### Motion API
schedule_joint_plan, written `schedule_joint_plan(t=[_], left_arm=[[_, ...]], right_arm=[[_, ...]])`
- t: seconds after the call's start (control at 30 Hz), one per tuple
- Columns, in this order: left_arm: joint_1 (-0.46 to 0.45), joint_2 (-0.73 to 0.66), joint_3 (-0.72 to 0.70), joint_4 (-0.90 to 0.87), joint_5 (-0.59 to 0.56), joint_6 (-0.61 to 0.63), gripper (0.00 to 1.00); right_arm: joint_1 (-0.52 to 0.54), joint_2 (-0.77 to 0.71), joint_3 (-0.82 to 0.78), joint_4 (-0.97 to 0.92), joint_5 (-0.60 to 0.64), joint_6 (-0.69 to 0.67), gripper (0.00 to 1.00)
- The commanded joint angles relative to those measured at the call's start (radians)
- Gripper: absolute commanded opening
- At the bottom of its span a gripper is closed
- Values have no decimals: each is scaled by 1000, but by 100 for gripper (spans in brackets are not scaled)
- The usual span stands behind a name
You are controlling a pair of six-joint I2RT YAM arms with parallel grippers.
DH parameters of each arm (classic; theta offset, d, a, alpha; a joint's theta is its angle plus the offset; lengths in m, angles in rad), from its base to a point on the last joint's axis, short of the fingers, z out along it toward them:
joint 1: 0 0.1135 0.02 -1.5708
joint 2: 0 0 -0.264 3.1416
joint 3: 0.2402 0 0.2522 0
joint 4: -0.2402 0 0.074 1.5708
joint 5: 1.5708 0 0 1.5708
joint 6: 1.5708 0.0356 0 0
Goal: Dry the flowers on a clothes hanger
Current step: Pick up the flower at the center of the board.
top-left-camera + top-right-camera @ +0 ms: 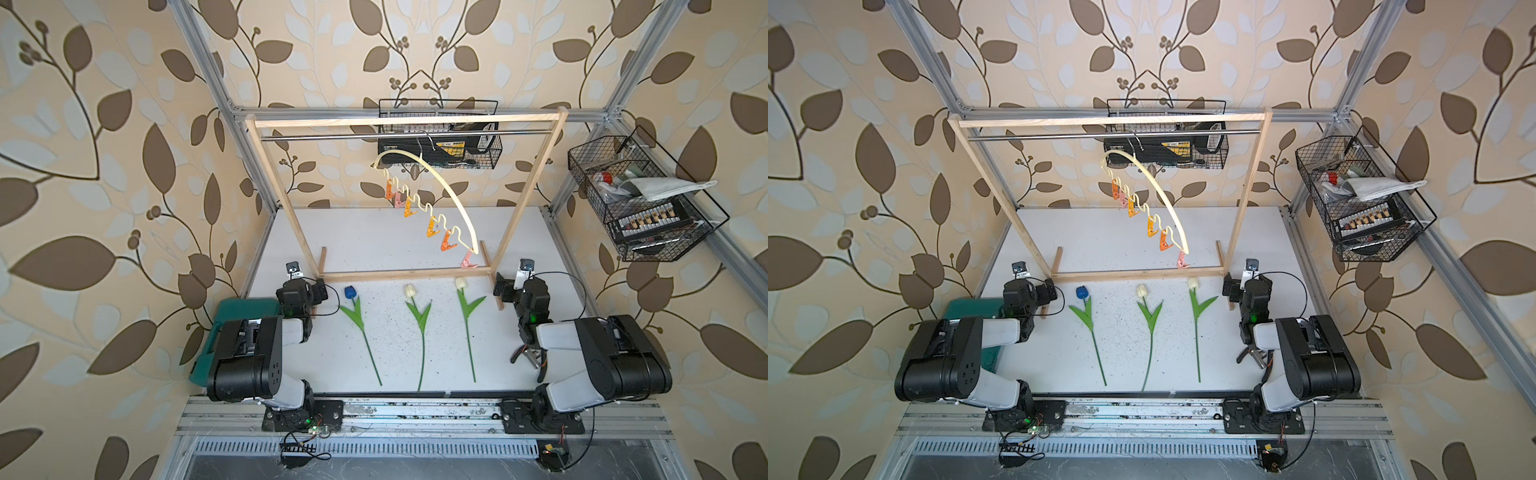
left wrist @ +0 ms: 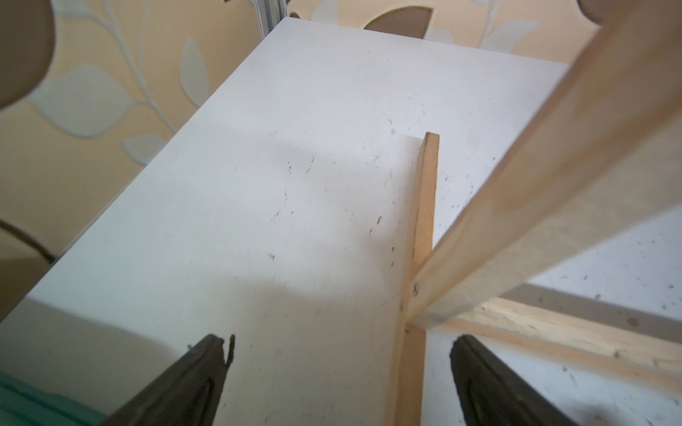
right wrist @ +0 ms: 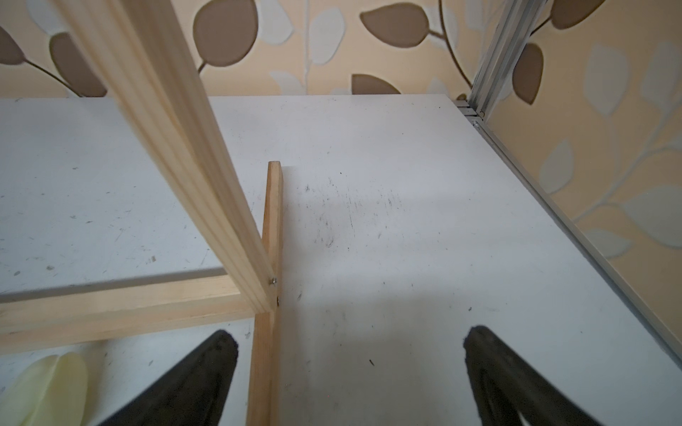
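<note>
Three flowers lie side by side on the white table in both top views, heads toward the rack: a blue tulip (image 1: 350, 292) on the left, a cream one (image 1: 410, 290) in the middle and a cream one (image 1: 461, 283) on the right. The right wrist view shows a cream head (image 3: 48, 387) beside a finger. The cream clothes hanger (image 1: 446, 188) hangs tilted by its hook from the rack's metal rod, with orange and pink clips along its wavy bar. My left gripper (image 1: 320, 291) (image 2: 339, 343) hovers open left of the blue tulip. My right gripper (image 1: 503, 287) (image 3: 350, 335) hovers open right of the flowers. Both are empty.
The wooden rack (image 1: 405, 274) stands across the table; each of its feet (image 2: 424, 206) (image 3: 271, 228) lies below the gap between a gripper's fingers. A wire basket (image 1: 440, 137) hangs on the back wall and another (image 1: 640, 199) on the right wall. A green case (image 1: 237, 316) sits at the left.
</note>
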Motion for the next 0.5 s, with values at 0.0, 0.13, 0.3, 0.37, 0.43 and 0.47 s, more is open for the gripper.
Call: schedule_joint_plan(t=[0.0,0.13,0.3,0.37,0.43,0.47], left_arm=[[10,6,28,41,17,14,99],[8,-2,20,56,27,23,99],[-127,-253,322,-598,-64,-63,99],[-195,-330,369,-657,-50,-82,99],[-274,-399,417,-742,-100,-141,99],[-288,-421,439,-788,-110,-182,99]], right_arm=[[33,-43,-26,47,91,-7,99],[217,-244,-124,197,527,-135,99],[291,-734,31,-546,504,163,99],[283,-839,159,-977,503,453,99],[281,-898,218,-1250,497,658,99],[280,-919,217,-1305,488,721,99]])
